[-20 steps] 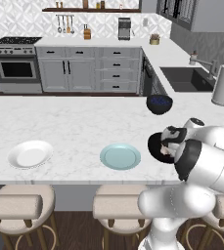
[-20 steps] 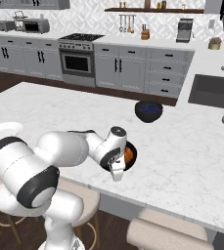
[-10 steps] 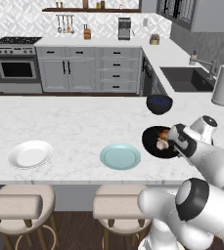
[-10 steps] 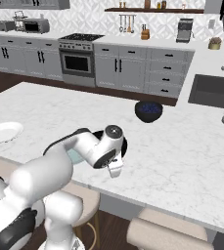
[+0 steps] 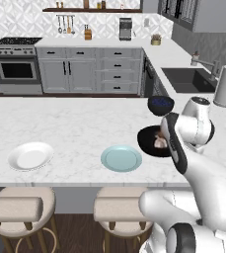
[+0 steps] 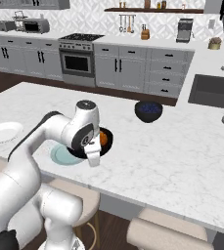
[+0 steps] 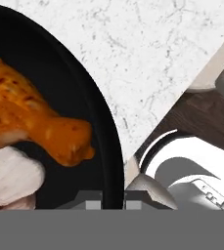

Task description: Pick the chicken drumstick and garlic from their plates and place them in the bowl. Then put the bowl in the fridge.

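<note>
Both items loaded: chicken drumstick (image 7: 33,122) and garlic (image 7: 8,178) sit in bowl (image 7: 86,112) above worktop (image 7: 152,53), tool (image 7: 114,201) grips its rim, fridge move under way.

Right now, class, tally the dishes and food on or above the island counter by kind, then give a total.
Plates: 2, white plate and pale blue plate
Bowls: 2, black bowl and dark blue bowl
Food: 2, chicken drumstick and garlic
Total: 6

From behind the arm at seven and five o'clock, we overlook one tabletop (image 5: 75,123); our hand camera sits close above the black bowl's (image 7: 101,122) rim.
</note>
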